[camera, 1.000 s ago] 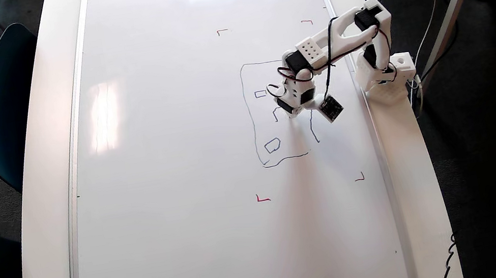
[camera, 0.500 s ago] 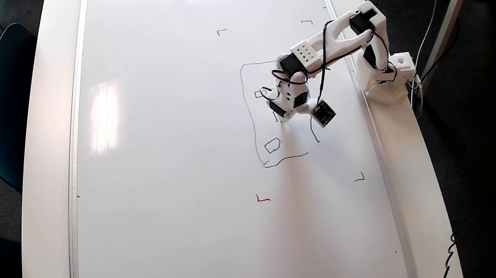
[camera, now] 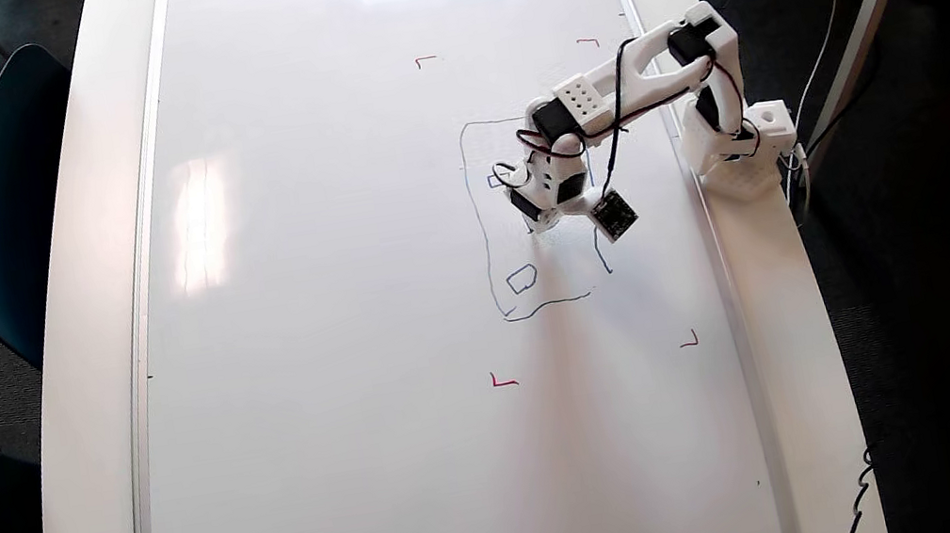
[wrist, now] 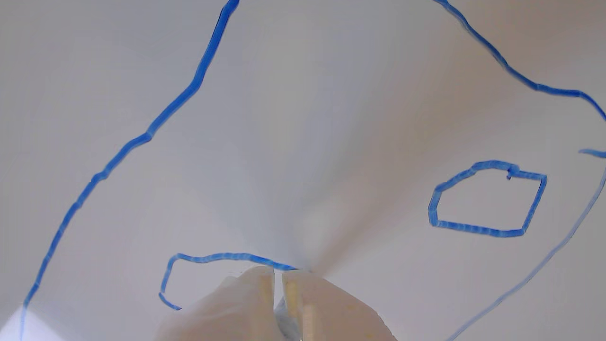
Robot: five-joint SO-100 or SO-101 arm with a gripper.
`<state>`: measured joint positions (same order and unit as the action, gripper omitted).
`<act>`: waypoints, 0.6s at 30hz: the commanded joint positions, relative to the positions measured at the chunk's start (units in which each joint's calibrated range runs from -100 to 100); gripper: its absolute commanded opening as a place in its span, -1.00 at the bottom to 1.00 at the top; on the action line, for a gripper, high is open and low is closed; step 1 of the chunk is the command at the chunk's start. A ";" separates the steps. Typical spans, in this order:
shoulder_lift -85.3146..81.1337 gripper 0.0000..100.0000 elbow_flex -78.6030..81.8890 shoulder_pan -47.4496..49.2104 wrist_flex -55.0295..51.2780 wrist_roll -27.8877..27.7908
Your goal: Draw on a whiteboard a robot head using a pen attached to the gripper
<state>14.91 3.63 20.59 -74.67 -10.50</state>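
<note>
robot head (camera: 525,220), wobbly blue outline, small boxes inside, tool (wrist: 278,279) nearly closed

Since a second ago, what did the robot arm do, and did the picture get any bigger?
In the overhead view, the gripper slid left across the whiteboard, inside the robot head outline. It now covers most of the unfinished middle box, so I cannot tell if that line grew. The wrist view shows a blue stroke ending right at the gripper. The outline, the finished small box and the red corner marks look unchanged.
</note>
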 commanded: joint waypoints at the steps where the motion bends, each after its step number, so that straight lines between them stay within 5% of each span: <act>1: -1.22 -0.98 -3.08 -1.12 -0.31 0.47; 18: 1.23 -0.98 -29.42 -6.36 -17.08 -1.44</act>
<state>13.65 -21.14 14.77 -91.01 -11.72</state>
